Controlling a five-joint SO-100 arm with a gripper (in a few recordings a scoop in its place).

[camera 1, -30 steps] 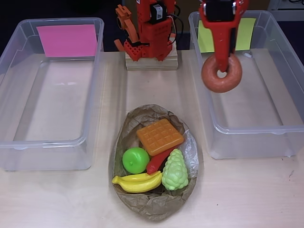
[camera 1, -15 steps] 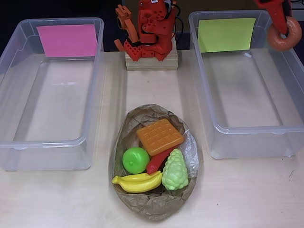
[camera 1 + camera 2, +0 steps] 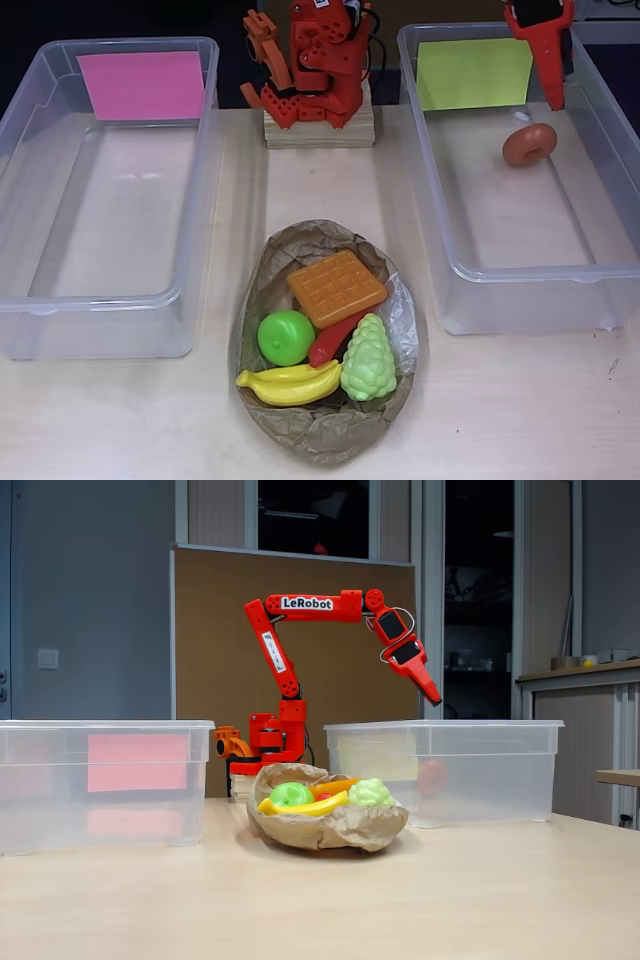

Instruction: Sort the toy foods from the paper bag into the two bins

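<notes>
The claw (image 3: 553, 95) is cut off at the upper right edge of the overhead view, and whether it is open I cannot tell. The arm (image 3: 310, 605) reaches over the yellow-green-labelled bin (image 3: 520, 275), empty-fingered. The brown donut (image 3: 529, 144) lies inside that bin; other toy foods (image 3: 335, 288) sit in the paper bag (image 3: 320, 430) at lower centre.
</notes>
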